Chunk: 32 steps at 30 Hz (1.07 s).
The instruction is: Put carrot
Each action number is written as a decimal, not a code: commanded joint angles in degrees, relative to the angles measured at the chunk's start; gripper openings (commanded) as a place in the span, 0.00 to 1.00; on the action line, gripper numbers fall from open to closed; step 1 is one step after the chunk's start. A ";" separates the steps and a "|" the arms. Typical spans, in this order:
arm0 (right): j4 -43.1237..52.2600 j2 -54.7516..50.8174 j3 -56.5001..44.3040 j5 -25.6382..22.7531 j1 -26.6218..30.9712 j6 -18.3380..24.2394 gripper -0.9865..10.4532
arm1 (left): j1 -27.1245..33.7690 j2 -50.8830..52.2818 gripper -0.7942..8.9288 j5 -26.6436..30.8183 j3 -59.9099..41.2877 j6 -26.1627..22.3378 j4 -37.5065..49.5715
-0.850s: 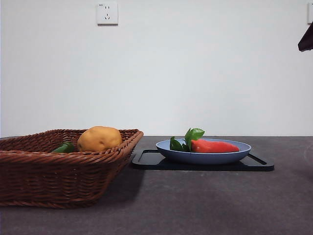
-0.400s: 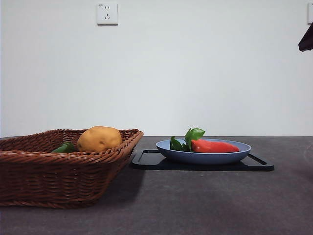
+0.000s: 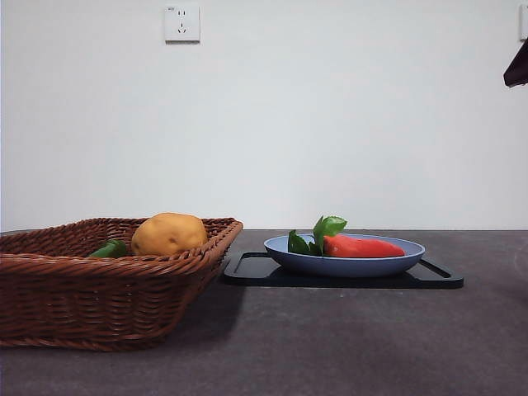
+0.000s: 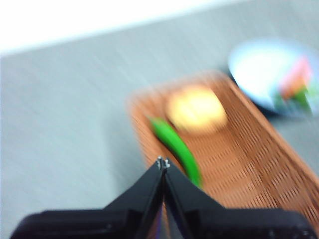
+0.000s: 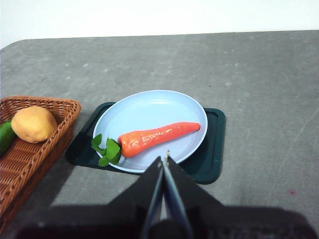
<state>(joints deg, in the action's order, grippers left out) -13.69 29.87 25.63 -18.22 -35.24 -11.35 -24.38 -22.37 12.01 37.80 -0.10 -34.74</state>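
1. carrot (image 5: 158, 137) lies flat in the blue plate (image 5: 149, 107), leafy green end toward the wicker basket (image 5: 30, 159), thin tip pointing away from it. nothing grips it.
2. plate sits on a dark tray (image 5: 212, 159) just beside the basket; in the front view the carrot (image 3: 363, 246) rests low inside the plate's rim (image 3: 345, 266), touching its floor.
3. basket holds a yellow-brown potato (image 5: 33, 124) and a small green vegetable (image 4: 175, 145); neither touches the carrot, and both are well apart from the plate's contents.
4. right gripper (image 5: 164, 160) is held high, short of the plate and well off to its right, jaws pressed together and empty, clear of the carrot.
5. left gripper (image 4: 163, 163) is held high, short of the basket and well away from the green vegetable; its view is blurred, but the jaws meet at the tips with nothing between them.
6. progress, as a judgement: if the plate is the goal, the carrot is already placed and only pulling the arms away is left; if the basket is the goal, nothing has started, and the right gripper must part its jaws, reach over and down to the carrot's middle, and carry it over.
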 commanded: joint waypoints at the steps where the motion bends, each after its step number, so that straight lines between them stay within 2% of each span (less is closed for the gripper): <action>1: 0.70 0.11 0.37 -0.22 -0.42 -0.63 0.09 | 4.44 4.09 0.09 0.00 -0.50 -1.73 1.79; 7: 0.72 0.11 0.37 -0.20 -0.42 -0.63 0.09 | 14.78 10.58 0.09 -0.33 -5.92 -3.02 7.74; 12: 0.72 0.11 0.37 -0.20 -0.42 -0.63 0.09 | 19.63 14.21 0.09 -0.63 -13.99 -2.91 14.29; 17: 0.72 0.11 0.37 -0.20 -0.42 -0.63 0.09 | 21.44 17.05 0.09 -4.50 -23.39 -2.93 21.00; 24: 0.74 0.11 0.37 -0.20 -0.42 -0.63 0.09 | 21.86 20.72 0.09 -9.51 -32.35 -2.49 23.85; 32: 0.79 0.11 0.37 -0.17 -0.42 -0.63 0.09 | 21.86 22.29 0.09 -9.29 -35.67 0.13 23.96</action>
<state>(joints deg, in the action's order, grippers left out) -13.65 29.87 25.63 -18.22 -35.24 -11.35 -2.68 -0.36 2.74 2.72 -0.97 -11.46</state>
